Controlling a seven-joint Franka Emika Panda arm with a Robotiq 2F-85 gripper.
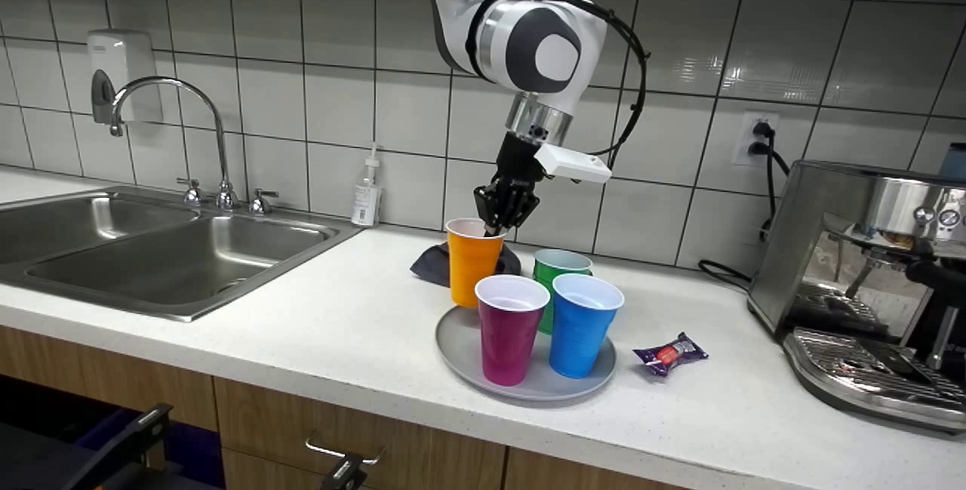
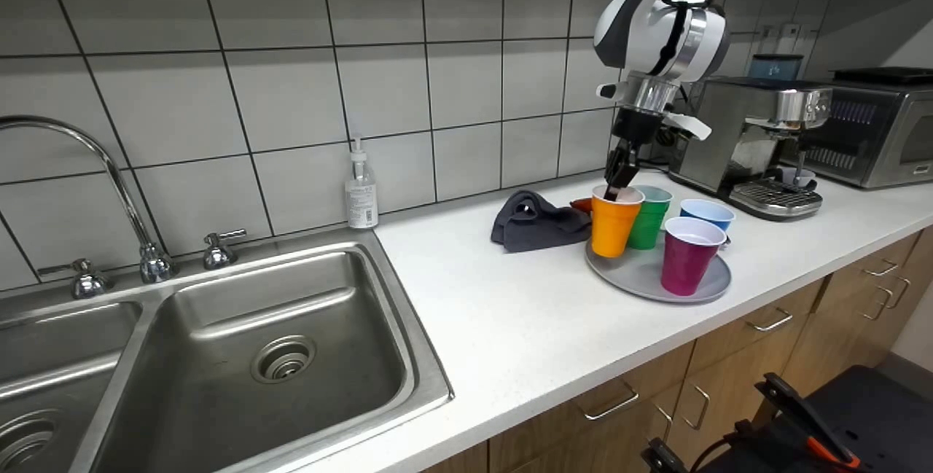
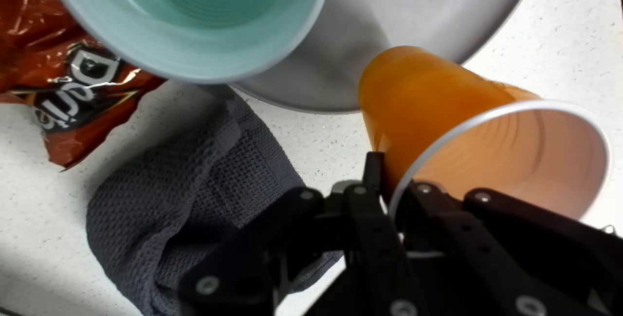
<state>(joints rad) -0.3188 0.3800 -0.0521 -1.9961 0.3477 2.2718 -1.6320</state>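
Observation:
My gripper point(image 3: 392, 193) is shut on the wall of the orange cup point(image 3: 418, 97), near its rim. One finger lies inside the cup and the other outside. In both exterior views the orange cup point(image 1: 472, 267) hangs almost upright over the back-left edge of the grey plate point(image 1: 459, 350); whether its base touches the plate I cannot tell. On the plate stand a green cup point(image 2: 647, 221), a magenta cup point(image 2: 686, 262) and a blue cup point(image 1: 582, 335). Behind the orange cup lies a dark grey cloth point(image 2: 539, 229), with a red Doritos bag point(image 3: 82, 82) beside it.
A purple wrapped snack point(image 1: 670, 354) lies right of the plate. Farther right is a steel coffee machine point(image 1: 838, 248). To the left are a double sink point(image 1: 189, 256) with a tall faucet point(image 1: 215, 127) and a pump bottle point(image 1: 367, 195). The tiled wall point(image 1: 407, 112) rises close behind the cups.

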